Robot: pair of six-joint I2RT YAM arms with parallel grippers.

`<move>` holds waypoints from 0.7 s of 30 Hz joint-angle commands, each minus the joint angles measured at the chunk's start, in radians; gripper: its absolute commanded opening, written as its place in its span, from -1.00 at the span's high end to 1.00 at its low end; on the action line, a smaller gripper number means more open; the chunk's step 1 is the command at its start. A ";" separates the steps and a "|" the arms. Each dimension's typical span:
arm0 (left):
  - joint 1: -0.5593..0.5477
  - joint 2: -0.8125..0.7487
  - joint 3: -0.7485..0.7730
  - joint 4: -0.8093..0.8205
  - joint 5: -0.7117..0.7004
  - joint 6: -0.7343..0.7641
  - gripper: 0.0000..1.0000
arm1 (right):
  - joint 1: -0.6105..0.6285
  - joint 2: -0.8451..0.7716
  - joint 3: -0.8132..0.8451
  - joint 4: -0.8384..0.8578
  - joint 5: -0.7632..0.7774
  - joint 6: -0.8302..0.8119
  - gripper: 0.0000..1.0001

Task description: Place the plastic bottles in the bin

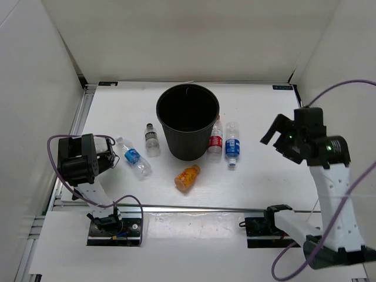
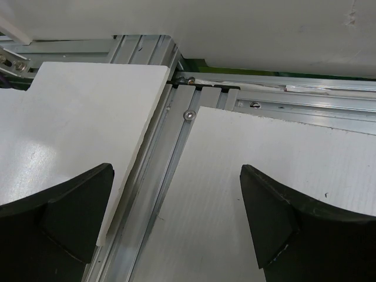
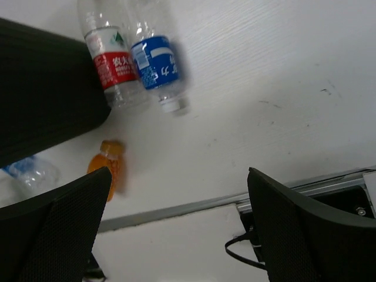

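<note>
At the far left, the left claw (image 1: pixel 110 154) hangs low over the white bench (image 1: pixel 117 106). Its wrist camera shows the two black fingers (image 2: pixel 70 214) spread wide with nothing between them, above an aluminium rail (image 2: pixel 170 176) at the bench edge.

Just to its right lies the first clear plastic bottle with a blue label (image 1: pixel 134 157), on its side and slanted. Next comes the clear black-capped bottle (image 1: pixel 152 140), also lying down, cap pointing away from the arms.

The round black plastic bin (image 1: pixel 188 147) stands upright mid-bench. In front of it, apart from its base, lies the stubby orange bottle (image 1: pixel 188 177).

Close against the bin's right wall lies the clear bottle with a red label (image 1: pixel 215 141). The second clear blue-labelled bottle (image 1: pixel 232 144) lies alongside it, white cap toward the arms. All five bottles are on the bench, outside the bin.

Further right, the right claw (image 1: pixel 279 132) is raised above the bench, wide open and empty.
</note>
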 commanded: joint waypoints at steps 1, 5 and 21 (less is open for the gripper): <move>0.007 -0.004 0.016 -0.075 -0.008 -0.133 -0.99 | 0.012 0.136 0.025 -0.021 -0.173 -0.101 -1.00; 0.016 -0.004 0.123 -0.075 -0.028 0.122 -0.99 | 0.012 0.193 0.050 -0.043 -0.182 -0.101 -1.00; -0.182 -0.639 0.602 -0.052 0.425 1.065 -0.99 | -0.009 0.369 -0.037 0.126 -0.298 -0.013 -1.00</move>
